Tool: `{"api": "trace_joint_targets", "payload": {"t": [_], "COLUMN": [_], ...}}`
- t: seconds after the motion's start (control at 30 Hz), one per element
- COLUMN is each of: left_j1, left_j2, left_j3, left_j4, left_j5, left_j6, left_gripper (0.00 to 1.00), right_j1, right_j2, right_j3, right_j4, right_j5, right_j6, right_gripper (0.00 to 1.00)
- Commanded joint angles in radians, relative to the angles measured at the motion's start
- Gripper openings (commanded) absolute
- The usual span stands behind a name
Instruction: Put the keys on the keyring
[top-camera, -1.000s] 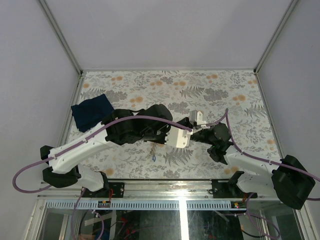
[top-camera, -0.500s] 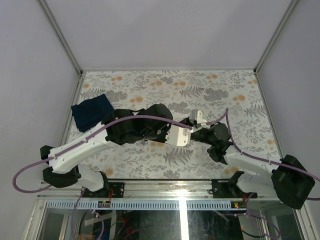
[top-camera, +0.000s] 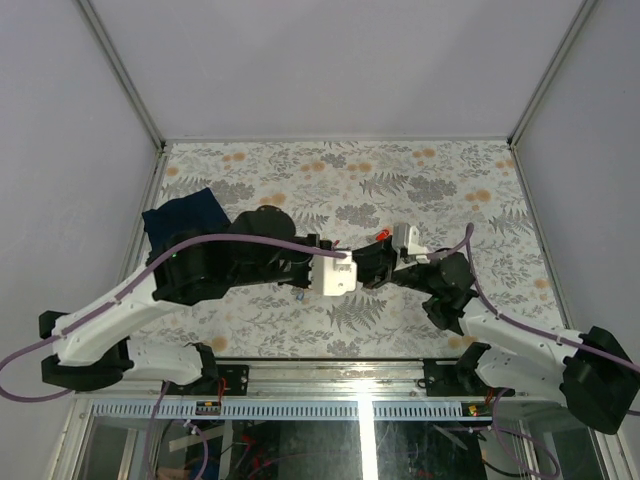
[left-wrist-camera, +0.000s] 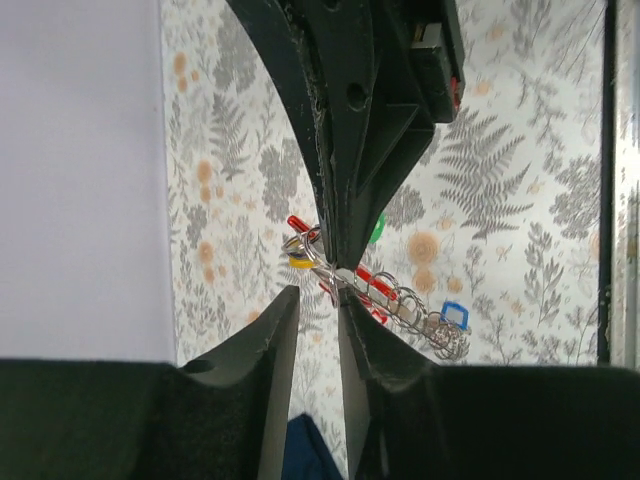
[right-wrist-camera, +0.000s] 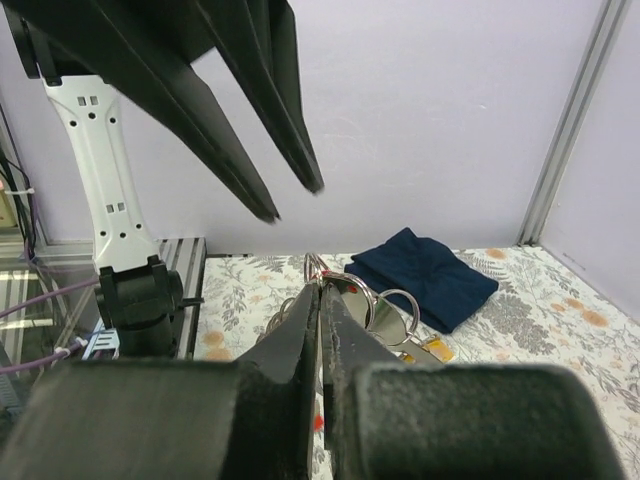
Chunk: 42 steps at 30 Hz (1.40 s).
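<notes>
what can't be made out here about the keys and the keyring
- Left wrist view: the keys are too small and tangled to tell which are threaded on the keyring. The right gripper hides its own pinch point.
- Top view: the left gripper and the right gripper cover most of the bunch.
- Right wrist view: the right gripper's shut fingers block most of the bunch.

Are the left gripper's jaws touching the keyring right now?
Apart. In the right wrist view the left gripper hangs above the keyring with bare wall showing between them; the right gripper alone pinches it.
</notes>
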Motion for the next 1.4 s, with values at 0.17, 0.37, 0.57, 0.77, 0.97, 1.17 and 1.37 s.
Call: {"api": "trace_joint_targets", "payload": {"t": [0.17, 0.37, 0.57, 0.77, 0.97, 1.17, 1.37], "left_j1": [-0.004, -0.006, -0.005, -0.005, -0.003, -0.001, 0.001], "left_j2": [-0.241, -0.321, -0.357, -0.350, -0.334, -0.323, -0.329], "left_j3": [-0.213, -0.354, -0.475, -0.523, -0.534, -0.539, -0.563], "left_j4": [0.362, 0.502, 0.669, 0.737, 0.747, 0.726, 0.748], "left_j5": [0.170, 0.214, 0.261, 0.304, 0.322, 0.312, 0.294], "left_j6": [-0.025, -0.030, -0.058, -0.080, -0.094, -0.115, -0.156], "left_gripper": [0.24, 0.23, 0.23, 0.28, 0.29, 0.30, 0.32], "right_j1": [0.006, 0.006, 0.005, 0.006, 0.005, 0.006, 0.006], "right_j2": [-0.199, -0.314, -0.376, -0.381, -0.381, -0.397, -0.407], "right_j3": [0.077, 0.132, 0.159, 0.163, 0.165, 0.166, 0.171], "right_j4": [-0.258, -0.554, -0.603, -0.596, -0.583, -0.578, -0.574], "right_j5": [-0.059, -0.086, -0.051, -0.034, -0.032, -0.012, -0.004], "right_j6": [-0.169, -0.289, -0.287, -0.278, -0.276, -0.284, -0.286], "right_gripper": [0.00, 0.00, 0.00, 0.00, 0.00, 0.00, 0.00]}}
